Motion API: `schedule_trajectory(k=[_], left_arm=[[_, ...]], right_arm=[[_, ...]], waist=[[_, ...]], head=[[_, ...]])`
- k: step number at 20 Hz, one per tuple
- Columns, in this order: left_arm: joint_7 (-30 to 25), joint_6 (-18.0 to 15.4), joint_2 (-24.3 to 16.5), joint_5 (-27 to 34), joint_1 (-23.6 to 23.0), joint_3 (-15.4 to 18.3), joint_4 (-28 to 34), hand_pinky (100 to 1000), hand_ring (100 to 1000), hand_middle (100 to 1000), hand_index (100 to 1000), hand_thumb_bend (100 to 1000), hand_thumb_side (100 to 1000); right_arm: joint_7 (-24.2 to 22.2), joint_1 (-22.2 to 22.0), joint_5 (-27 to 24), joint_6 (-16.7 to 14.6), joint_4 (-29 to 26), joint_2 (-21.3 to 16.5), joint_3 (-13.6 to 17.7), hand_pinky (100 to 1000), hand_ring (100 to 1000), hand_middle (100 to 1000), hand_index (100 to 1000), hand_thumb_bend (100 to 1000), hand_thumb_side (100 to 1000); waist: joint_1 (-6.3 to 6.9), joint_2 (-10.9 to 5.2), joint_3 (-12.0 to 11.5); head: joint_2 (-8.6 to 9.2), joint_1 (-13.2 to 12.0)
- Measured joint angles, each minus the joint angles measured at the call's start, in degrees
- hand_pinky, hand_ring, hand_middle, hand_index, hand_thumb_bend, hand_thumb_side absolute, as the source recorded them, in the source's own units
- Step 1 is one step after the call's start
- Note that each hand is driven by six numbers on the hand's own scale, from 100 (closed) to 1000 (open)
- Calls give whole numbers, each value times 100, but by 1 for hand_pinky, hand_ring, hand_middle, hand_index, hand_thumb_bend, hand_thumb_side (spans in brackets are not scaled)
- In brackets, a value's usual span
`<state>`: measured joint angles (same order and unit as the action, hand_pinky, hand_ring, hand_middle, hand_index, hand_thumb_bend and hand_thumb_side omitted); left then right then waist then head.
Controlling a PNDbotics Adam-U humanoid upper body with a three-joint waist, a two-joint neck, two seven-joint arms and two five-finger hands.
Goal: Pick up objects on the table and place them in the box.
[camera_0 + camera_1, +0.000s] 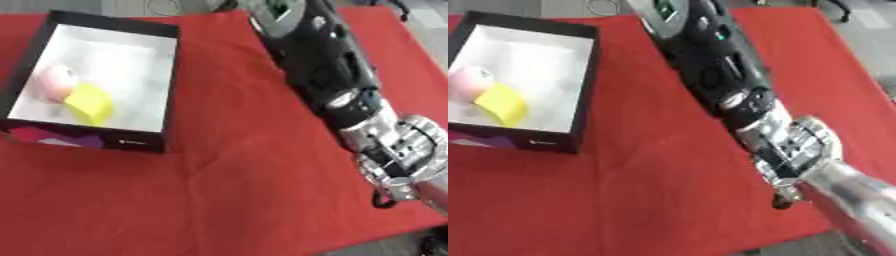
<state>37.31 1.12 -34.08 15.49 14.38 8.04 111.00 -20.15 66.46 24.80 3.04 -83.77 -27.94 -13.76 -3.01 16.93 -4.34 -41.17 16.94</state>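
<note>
Right hand (794, 150) low over the near right of the red worktop (227, 190), fingers (782, 200) out of view; box (162, 90) far left. Already inside: pink thing (54, 82), yellow block (90, 104). Left hand unseen.

Bulky black forearm (710, 60), silver wrist joint (754, 107), metallic silver right hand (798, 150)

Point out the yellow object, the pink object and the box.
yellow object (89, 103), left eye view, middle of its top face.
pink object (52, 82), left eye view, its rounded upper side.
box (171, 75), left eye view, the black right wall.
</note>
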Motion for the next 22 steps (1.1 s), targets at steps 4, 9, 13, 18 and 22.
schedule_trajectory(k=[4, 9, 13, 18, 22], left_arm=[[-21, 18, -28, -16, -31, 1, -15, 834, 691, 742, 816, 842, 571], [-48, 37, -73, -38, -36, -1, -46, 833, 689, 741, 816, 846, 571], [-69, 42, -74, -45, -38, -4, -77, 833, 688, 740, 815, 848, 570], [-86, 50, -74, -45, -36, -6, -78, 832, 687, 740, 815, 852, 569], [-95, 49, -74, -45, -32, -8, -79, 831, 686, 739, 815, 854, 569]], right_arm=[[-90, -480, -457, 117, -335, -899, 73, 900, 866, 867, 890, 511, 353], [-109, -1235, -723, 146, -542, -1825, 173, 895, 868, 870, 889, 500, 370], [-162, -1848, -800, 75, -564, -2421, 270, 894, 869, 868, 887, 491, 371], [-341, -2423, -844, -169, -492, -2887, 359, 889, 873, 870, 887, 482, 374], [-528, -2673, -844, -430, -359, -3066, 384, 887, 873, 871, 888, 478, 369]], waist=[[0, 0, 79], [-2, 0, 85], [-2, 0, 84], [-3, 0, 61], [-3, 0, 38]], head=[[-2, -76], [-3, -143], [-3, -175], [1, -183], [5, -184]])
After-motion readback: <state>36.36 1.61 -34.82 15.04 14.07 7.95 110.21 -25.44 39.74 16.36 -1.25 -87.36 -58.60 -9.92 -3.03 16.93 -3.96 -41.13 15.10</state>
